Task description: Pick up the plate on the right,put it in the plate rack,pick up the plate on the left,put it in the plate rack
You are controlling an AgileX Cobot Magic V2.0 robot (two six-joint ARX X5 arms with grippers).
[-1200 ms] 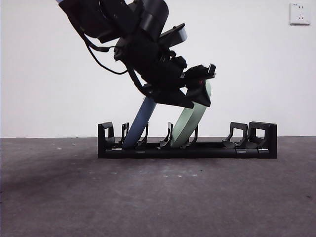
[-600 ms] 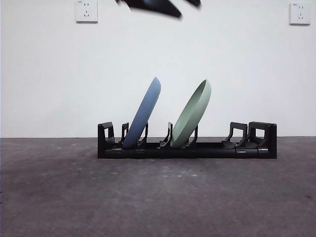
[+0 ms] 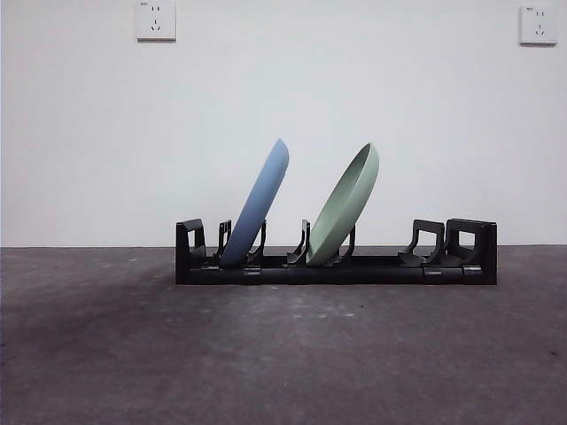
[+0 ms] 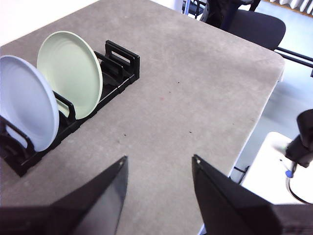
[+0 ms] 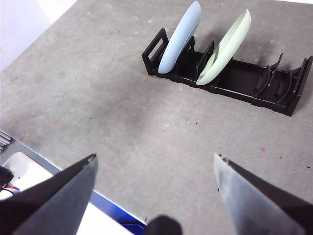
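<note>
The black plate rack lies across the table with two plates leaning in its slots. The blue plate stands toward the rack's left end and the pale green plate near its middle. Both also show in the left wrist view, blue plate and green plate, and in the right wrist view, blue plate and green plate. My left gripper is open high above the table, away from the rack. My right gripper is open too, high over the table's near side. Neither holds anything.
Two wall sockets sit on the white wall behind. The rack's right slots hold nothing. A dark chair stands beyond the table's corner, and the table's edge shows below the right gripper.
The arm that was at the plates in the rack has lifted up and out of the front view. Both plates stay leaning in the rack.
</note>
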